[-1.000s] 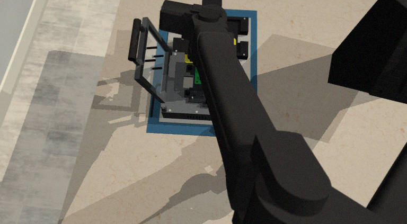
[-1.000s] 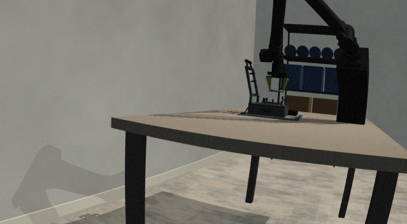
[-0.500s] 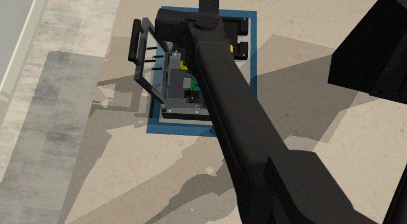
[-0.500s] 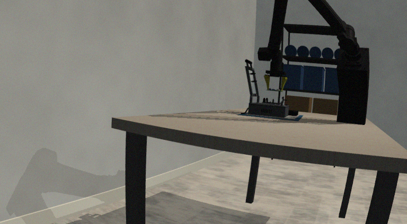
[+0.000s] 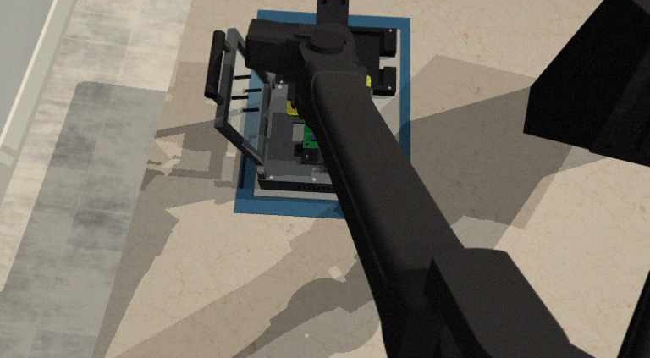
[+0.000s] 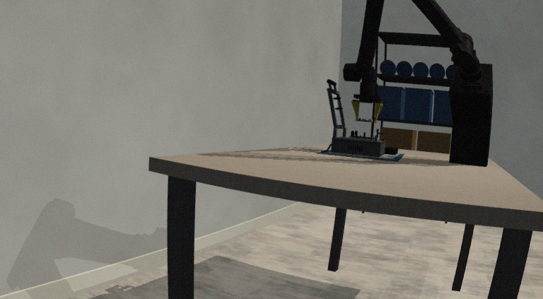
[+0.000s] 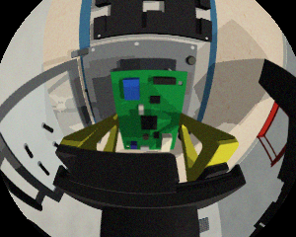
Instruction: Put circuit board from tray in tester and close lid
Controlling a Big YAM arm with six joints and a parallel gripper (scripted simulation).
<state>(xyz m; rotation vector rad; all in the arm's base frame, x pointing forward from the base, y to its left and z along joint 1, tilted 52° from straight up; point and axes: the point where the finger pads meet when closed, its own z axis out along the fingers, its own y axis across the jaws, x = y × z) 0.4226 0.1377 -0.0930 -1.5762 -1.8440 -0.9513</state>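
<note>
On the tabletop (image 6: 280, 175) the open-lidded tester (image 6: 357, 145) is overhung by the tool (image 7: 148, 137), in which the circuit board (image 7: 150, 110) is clamped by its long edges, its long axis pointing toward the tray (image 7: 152, 8)

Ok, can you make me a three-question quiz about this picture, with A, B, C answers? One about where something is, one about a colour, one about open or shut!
1. Where is the board?
A. in the tray
B. held in the claw above the tester
C. lying on the table

2. What colour are the claw's fingers?
A. yellow
B. red
C. white

3. How is the tester's lid?
A. latched shut
B. taken off
C. standing open

Answers: B, the wrist view shows the green board between the fingers over the grey plate. A, both fingers show yellow beside the board. C, the exterior view shows the lid upright at the tester's side.
</note>
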